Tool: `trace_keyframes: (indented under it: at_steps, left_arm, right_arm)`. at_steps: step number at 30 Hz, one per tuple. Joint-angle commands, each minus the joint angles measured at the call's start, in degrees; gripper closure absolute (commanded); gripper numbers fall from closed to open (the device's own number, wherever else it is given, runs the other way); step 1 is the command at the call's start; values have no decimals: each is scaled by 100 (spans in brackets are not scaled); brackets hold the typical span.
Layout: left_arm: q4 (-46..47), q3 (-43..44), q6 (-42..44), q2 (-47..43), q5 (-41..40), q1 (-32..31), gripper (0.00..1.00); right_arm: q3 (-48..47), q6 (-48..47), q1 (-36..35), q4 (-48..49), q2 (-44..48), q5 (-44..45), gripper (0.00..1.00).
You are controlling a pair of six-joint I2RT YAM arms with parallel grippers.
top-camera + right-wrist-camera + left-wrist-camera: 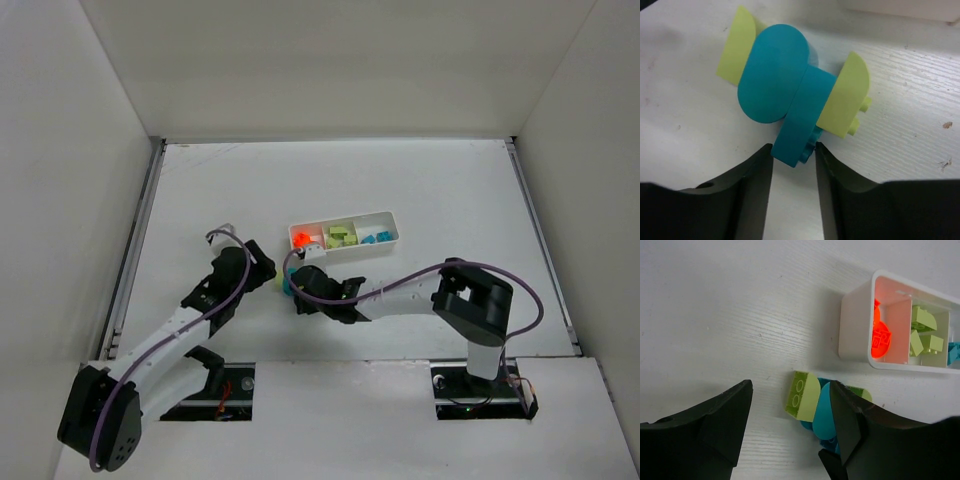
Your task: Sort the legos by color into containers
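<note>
White tray point(345, 236) sits mid-desk point(450, 180), with orange, green and blue pieces in separate compartments. A loose cluster of bricks point(285, 282) lies just in front of it, between the left claw point(262, 268) and right claw point(300, 292).

Left wrist: the left claw point(791, 387) gapes wide, a green brick point(802, 395) just beyond its tips.

Right wrist: the right claw point(792, 150) pinches the end of a blue brick point(800, 115), which is flanked by green ones.

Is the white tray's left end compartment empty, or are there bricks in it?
Not empty: orange-red bricks lie inside that end of the tray.
</note>
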State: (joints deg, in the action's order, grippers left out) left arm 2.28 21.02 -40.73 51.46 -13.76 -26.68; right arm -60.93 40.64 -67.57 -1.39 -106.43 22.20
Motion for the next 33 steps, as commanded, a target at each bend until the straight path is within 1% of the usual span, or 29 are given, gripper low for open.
trace_keyframes:
  at_steps: [1, 3, 5, 10, 13, 16, 20, 25, 29, 33]
  left_arm:
    - [-61, -124, -163, -171, 364, 88, 38]
    - [-35, -203, -268, -233, 636, 114, 34]
    - [35, -326, -400, -321, 961, 150, 31]
    - [544, -677, -804, -681, 1814, 229, 25]
    - [904, -800, -1006, -804, 2087, 273, 22]
    - [1378, -853, -1165, -752, 2386, 168, 19]
    - [1836, -897, -1341, -708, 2571, 27, 19]
    - [1934, -889, -1350, -620, 2571, -70, 21]
    - [2004, -818, -1245, -365, 2580, -245, 25]
    - [2057, -783, -1183, -207, 2580, -290, 30]
  right_arm:
    - [-8, 207, 12, 15, 69, 382, 62]
    - [150, 216, 12, 77, 254, 426, 66]
    - [335, 164, 12, 165, 508, 461, 68]
    - [687, -38, 38, 192, 1097, 365, 68]
    - [784, -170, 64, 165, 1273, 154, 68]
    - [863, -267, 73, 200, 1441, -153, 68]
    - [916, -355, 56, 244, 1529, -330, 68]
    - [960, -460, 56, 288, 1669, -575, 68]
    - [951, -531, 73, 323, 1775, -813, 68]
    - [986, -549, 82, 428, 1942, -962, 68]
